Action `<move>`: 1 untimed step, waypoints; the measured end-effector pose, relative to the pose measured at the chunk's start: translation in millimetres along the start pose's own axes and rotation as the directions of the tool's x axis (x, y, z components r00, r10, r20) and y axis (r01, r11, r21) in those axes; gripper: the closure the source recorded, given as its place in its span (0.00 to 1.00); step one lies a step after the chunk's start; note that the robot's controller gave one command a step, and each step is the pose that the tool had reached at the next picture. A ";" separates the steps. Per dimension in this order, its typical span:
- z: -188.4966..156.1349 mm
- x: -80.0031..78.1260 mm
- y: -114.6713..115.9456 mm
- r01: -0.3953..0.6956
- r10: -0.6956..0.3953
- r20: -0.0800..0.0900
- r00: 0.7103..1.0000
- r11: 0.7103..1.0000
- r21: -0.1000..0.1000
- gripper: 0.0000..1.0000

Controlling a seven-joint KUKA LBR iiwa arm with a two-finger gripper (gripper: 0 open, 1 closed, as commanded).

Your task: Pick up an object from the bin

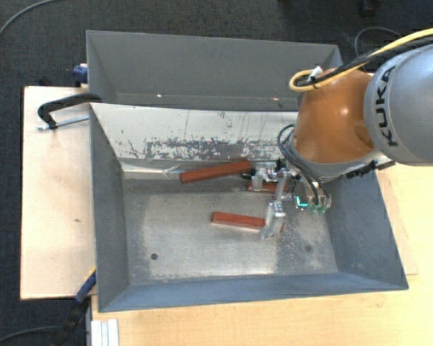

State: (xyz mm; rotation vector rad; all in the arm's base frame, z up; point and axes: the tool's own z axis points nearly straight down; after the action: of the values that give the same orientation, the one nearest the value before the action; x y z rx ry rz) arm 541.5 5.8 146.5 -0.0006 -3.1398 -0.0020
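I have the gripper (pixel 274 222) low in the bin (pixel 105 193), right of centre in the frame, with its tip at the right-hand end of a flat reddish-brown bar (pixel 235 220). The bar lies on the floor near the middle, its long side running left to right with a slight tilt. From this angle I can't tell how wide the gripper is open or whether it has anything in it. The tool looks to be touching or just beside the bar's end rather than astride it.

A second reddish-brown strip (pixel 215 172) sits at the foot of the back wall, above the bar in the frame. It is a real bar too, not a reflection in the shiny metal.

As I judge it, the step in hand is settling onto the bar for a grasp. To do it well I'd shift left toward the bar's middle and set the closing direction across its narrow width. I'd then go down until nearly at the floor before closing. Gripping at the very end risks the bar pivoting or skidding away. The orange wrist cover (pixel 332 121) is close to the right wall, so I'd keep any move small.
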 end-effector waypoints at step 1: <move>80.5 -1.9 19.6 -0.016 0.016 -0.005 1.000 1.000 -0.001 0.00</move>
State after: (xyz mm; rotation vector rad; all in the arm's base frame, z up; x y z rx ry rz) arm 543.2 25.5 66.1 -0.0264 -3.1351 -0.0033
